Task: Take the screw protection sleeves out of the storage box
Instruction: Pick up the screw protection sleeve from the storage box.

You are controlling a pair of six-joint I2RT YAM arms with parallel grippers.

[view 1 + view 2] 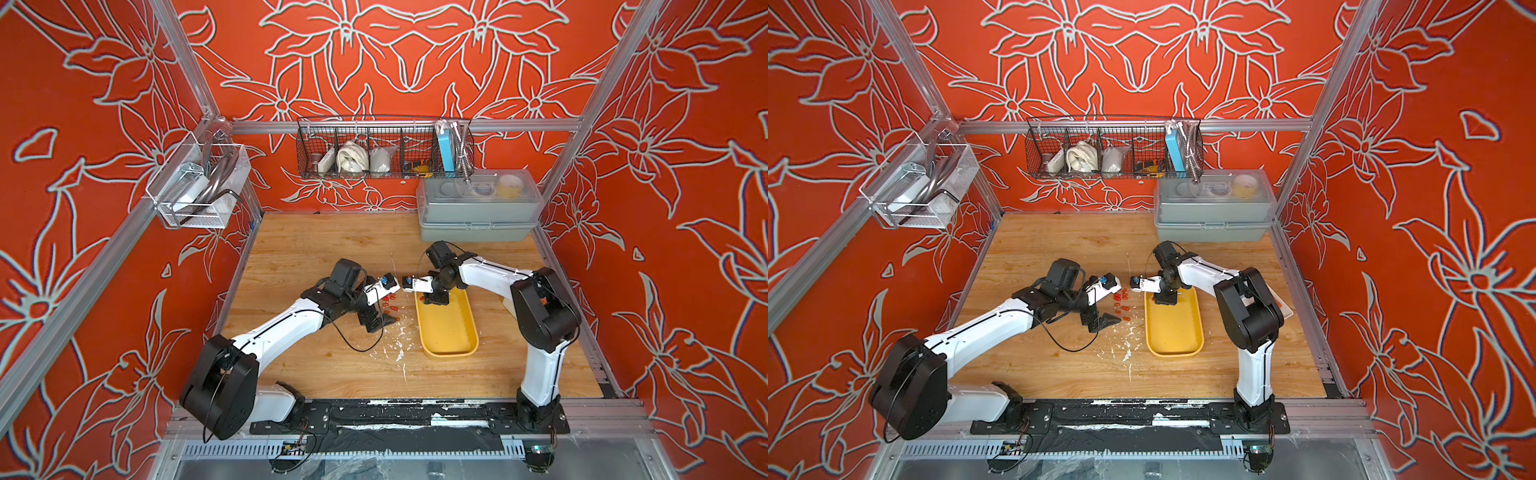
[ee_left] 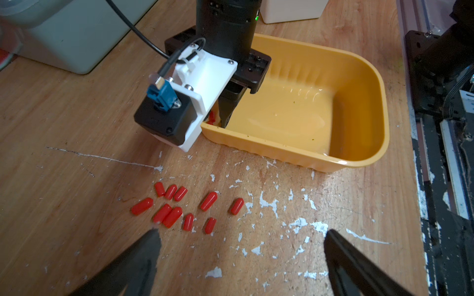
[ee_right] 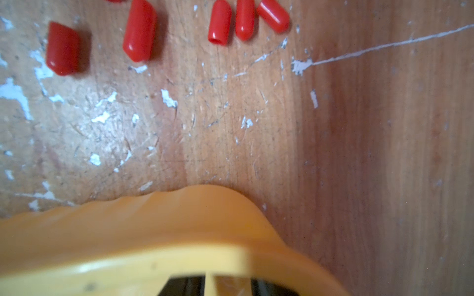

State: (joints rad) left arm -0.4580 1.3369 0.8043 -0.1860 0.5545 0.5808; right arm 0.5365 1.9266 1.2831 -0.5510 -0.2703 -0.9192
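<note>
Screw protection sleeve (image 2: 211, 118), tiny red plastic capsule | found just beside right gripper (image 2: 226, 123) tips, in yellow plastic storage box (image 2: 359, 159) corner | jaws partly open, whether closing cannot be told

Layout: screw protection sleeves (image 2: 177, 207) left of the storage box (image 1: 449, 330)

The storage box lies on the table (image 1: 316, 249), long side running front to back. Most sleeves lie on the table just left of its far end (one more sleeve (image 2: 211, 118) shows in its far left corner, beside the right gripper (image 2: 225, 122)). The left gripper (image 2: 242, 232) stands just before them; a lidded box (image 1: 478, 208) sits behind, at the back right.
</note>
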